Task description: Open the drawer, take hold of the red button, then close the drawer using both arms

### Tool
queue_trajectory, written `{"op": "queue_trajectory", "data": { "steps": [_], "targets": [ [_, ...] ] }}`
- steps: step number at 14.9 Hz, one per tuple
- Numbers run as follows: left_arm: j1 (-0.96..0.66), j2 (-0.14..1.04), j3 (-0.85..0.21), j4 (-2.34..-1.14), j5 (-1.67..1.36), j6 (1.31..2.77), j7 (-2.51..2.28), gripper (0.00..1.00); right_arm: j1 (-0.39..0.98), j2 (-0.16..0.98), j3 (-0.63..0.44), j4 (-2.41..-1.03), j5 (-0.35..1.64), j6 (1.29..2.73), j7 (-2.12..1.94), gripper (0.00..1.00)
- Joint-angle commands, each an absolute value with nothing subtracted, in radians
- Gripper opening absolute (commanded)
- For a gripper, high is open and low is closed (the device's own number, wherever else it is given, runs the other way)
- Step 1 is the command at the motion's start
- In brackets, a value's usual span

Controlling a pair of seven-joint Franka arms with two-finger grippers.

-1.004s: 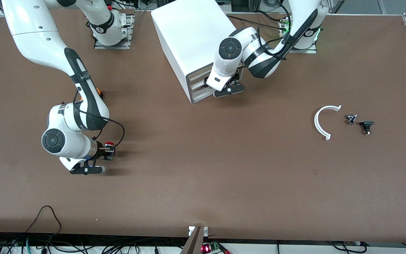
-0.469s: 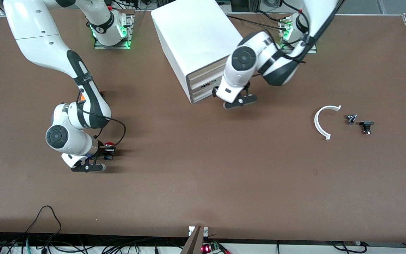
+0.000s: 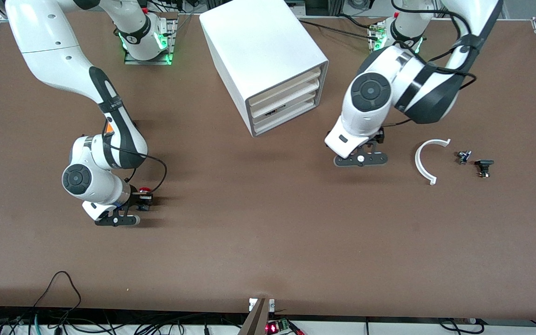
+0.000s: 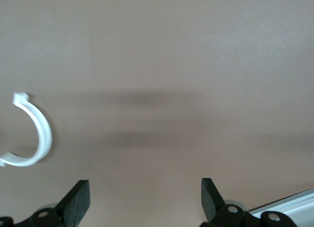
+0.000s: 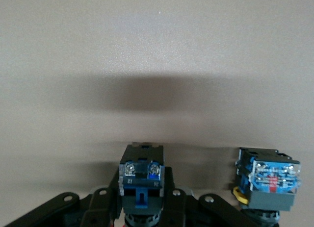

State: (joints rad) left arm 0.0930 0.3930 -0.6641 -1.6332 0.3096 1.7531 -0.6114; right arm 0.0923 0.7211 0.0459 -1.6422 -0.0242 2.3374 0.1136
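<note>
Right tool (image 3: 138, 201) is seen clenched on the button (image 3: 144, 190), low over the worktop (image 3: 268, 242) toward the right arm's end; its fingers are largely hidden under the wrist. A second, yellow-ringed button (image 5: 267, 180) is cut off beside it. Left tool (image 3: 360, 159) hangs released, empty, beside a white curved piece (image 3: 424, 160). All drawers (image 3: 286, 100) sit flush in the cabinet (image 3: 258, 51).
</note>
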Motion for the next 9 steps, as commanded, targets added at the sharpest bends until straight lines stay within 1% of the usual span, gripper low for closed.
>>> {"op": "queue_trajectory", "data": {
  "steps": [1, 2, 3, 5, 6, 8, 9],
  "targets": [
    [0.191, 0.367, -0.673, -1.567, 0.327, 1.704, -0.389, 1.0, 0.077, 0.701, 0.052, -1.654, -0.038, 2.349, 0.106, 0.62],
    [0.224, 0.365, -0.678, -1.536, 0.327, 1.692, -0.309, 1.0, 0.075, 0.7, 0.052, -1.651, -0.037, 2.349, 0.106, 0.89],
    [0.235, 0.356, -0.661, -1.505, 0.304, 1.675, -0.217, 1.0, 0.071, 0.698, 0.051, -1.641, -0.035, 2.347, 0.106, 0.99],
    [0.23, 0.305, -0.608, -1.496, 0.276, 1.667, -0.134, 1.0, 0.067, 0.683, 0.049, -1.631, -0.035, 2.338, 0.107, 1.0],
    [0.216, 0.263, -0.536, -1.505, 0.215, 1.667, -0.117, 1.0, 0.064, 0.666, 0.048, -1.628, -0.035, 2.324, 0.11, 0.99],
    [0.097, 0.186, -0.32, -1.547, 0.088, 1.667, -0.02, 1.0, 0.061, 0.608, 0.045, -1.626, -0.034, 2.264, 0.114, 0.99],
    [0.072, 0.151, -0.252, -1.569, 0.043, 1.68, 0.041, 1.0, 0.061, 0.577, 0.044, -1.626, -0.035, 2.232, 0.115, 1.0]
  ]
}}
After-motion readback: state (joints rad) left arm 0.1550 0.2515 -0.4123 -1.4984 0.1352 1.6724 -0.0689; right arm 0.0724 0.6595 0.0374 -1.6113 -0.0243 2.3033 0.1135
